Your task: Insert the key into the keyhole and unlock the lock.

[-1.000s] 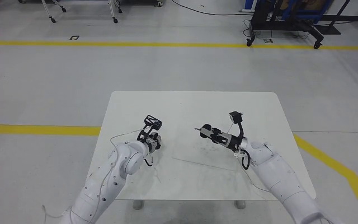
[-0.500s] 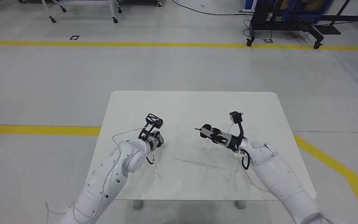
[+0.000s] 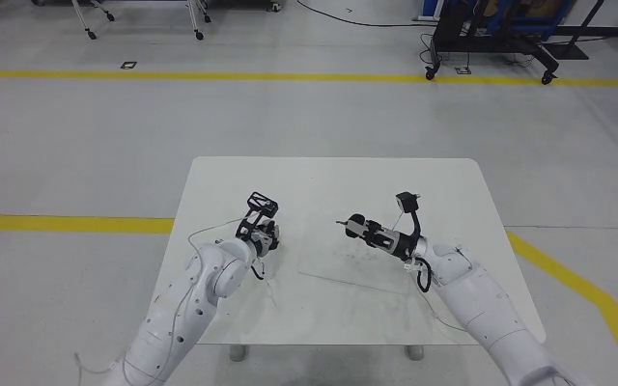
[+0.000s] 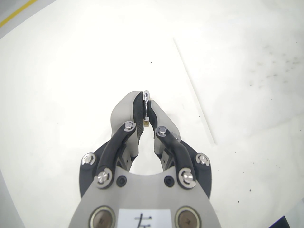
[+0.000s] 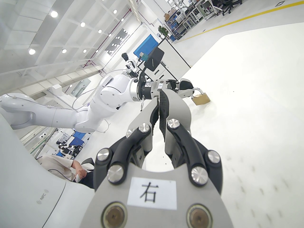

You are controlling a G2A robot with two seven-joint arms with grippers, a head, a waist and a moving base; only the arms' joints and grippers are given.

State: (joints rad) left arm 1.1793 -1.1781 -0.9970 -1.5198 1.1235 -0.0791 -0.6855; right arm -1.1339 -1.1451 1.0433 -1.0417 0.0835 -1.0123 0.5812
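Closest to us, the right claw [image 5: 159, 94] has its two dark pads [image 5: 163, 110] pressed flat together, closed tight. Whether anything thin sits between them we cannot tell. In the top view it sits right of centre in the frame, pointing left toward its partner.

Just beyond it, across a bare strip of white counter [image 3: 386, 183], we find the left claw [image 4: 145, 101], left of centre, and that one is clamped on the padlock [image 5: 201, 99]. We see it pinching the silver shackle [image 4: 145, 97] between its fingers, with the brass body hanging below the fingertips. From the right wrist view the body tilts and sits low at the counter surface; touching or just clear, we can't say. The two claws are near each other but apart, with a clear gap between them.

A thin straight mark [image 4: 193, 91] runs across the counter beside the left claw. Farther out, past the counter's far edge, we have grey floor and a yellow line [image 3: 290, 75] crossing the upper part of the frame.
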